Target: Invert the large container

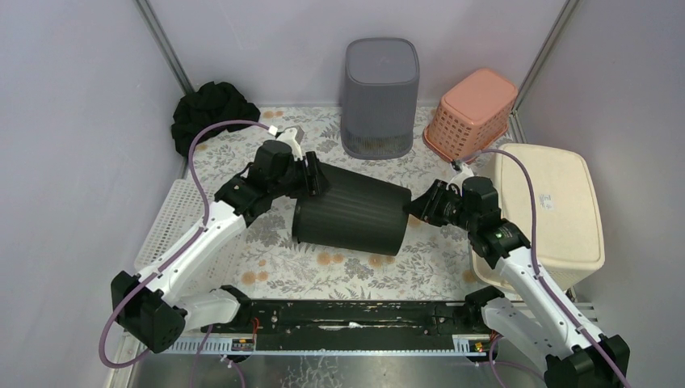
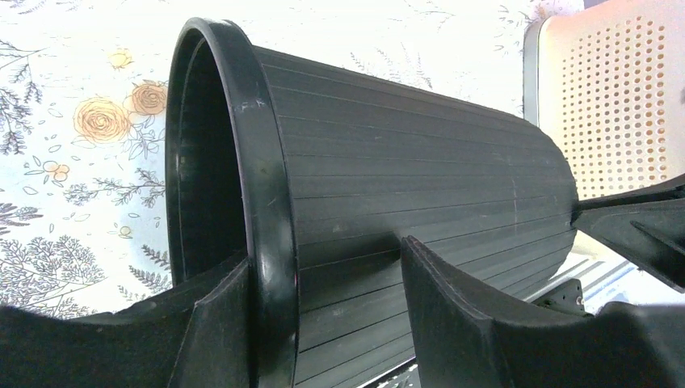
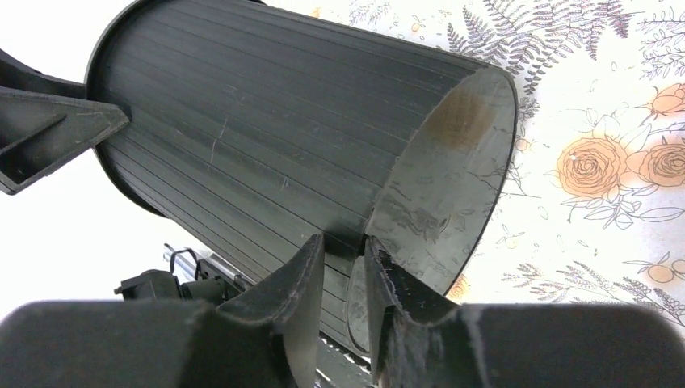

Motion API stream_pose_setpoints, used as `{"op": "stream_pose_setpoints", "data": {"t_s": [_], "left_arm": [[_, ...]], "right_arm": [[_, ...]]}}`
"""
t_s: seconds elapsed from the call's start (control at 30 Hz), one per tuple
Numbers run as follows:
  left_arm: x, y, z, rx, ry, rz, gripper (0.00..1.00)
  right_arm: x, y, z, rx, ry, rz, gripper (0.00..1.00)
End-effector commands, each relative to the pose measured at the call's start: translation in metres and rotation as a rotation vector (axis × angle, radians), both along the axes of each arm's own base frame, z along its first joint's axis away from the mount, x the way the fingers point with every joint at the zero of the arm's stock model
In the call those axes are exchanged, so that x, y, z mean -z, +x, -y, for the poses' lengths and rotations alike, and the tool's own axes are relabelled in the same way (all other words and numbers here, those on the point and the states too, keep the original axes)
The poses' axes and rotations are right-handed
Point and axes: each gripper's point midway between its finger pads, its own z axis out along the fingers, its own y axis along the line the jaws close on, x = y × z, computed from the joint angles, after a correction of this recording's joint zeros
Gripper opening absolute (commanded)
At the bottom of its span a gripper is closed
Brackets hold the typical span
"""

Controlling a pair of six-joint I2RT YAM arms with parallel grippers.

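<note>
Black ribbed plastic bin (image 1: 351, 212) lies on its side in the middle of the table (image 1: 275, 267). Left gripper (image 1: 311, 179) straddles its rim wall; right gripper (image 1: 416, 206) pinches the base edge. It looks light, stiff and smooth, and the rim seems the surest hold.

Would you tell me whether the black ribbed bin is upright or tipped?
Tipped: the black ribbed bin is horizontal, rim toward left gripper.
</note>
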Motion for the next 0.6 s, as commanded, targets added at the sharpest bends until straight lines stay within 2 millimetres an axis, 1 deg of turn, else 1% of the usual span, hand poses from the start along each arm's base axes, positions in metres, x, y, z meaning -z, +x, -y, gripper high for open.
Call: {"op": "stream_pose_setpoints", "data": {"t_s": [0.0,0.07,0.17,0.33,0.37,0.4,0.43,0.53,0.57], "left_arm": [[-0.023,-0.005,0.016,0.05,-0.033,0.053,0.64],[-0.023,-0.005,0.019,0.06,-0.042,0.053,0.64],[-0.027,-0.006,0.025,0.078,-0.069,0.061,0.64],[-0.032,-0.008,0.042,0.138,-0.128,0.058,0.66],[-0.031,-0.009,0.046,0.15,-0.141,0.054,0.7],[-0.03,-0.01,0.05,0.167,-0.154,0.049,0.8],[-0.029,-0.011,0.055,0.182,-0.166,0.045,0.88],[-0.024,-0.015,0.066,0.219,-0.193,0.032,0.99],[-0.021,-0.016,0.069,0.226,-0.194,0.026,1.0]], "right_arm": [[-0.06,0.0,-0.028,-0.123,0.156,0.131,0.27],[-0.07,0.0,-0.03,-0.139,0.17,0.147,0.21],[-0.084,-0.001,-0.032,-0.151,0.187,0.17,0.2],[-0.111,-0.005,-0.031,-0.161,0.19,0.215,0.18],[-0.118,-0.006,-0.03,-0.162,0.189,0.229,0.17],[-0.123,-0.007,-0.029,-0.162,0.186,0.238,0.17],[-0.128,-0.008,-0.028,-0.163,0.184,0.248,0.17],[-0.138,-0.011,-0.025,-0.158,0.173,0.266,0.16],[-0.141,-0.012,-0.024,-0.156,0.171,0.273,0.16]]}}
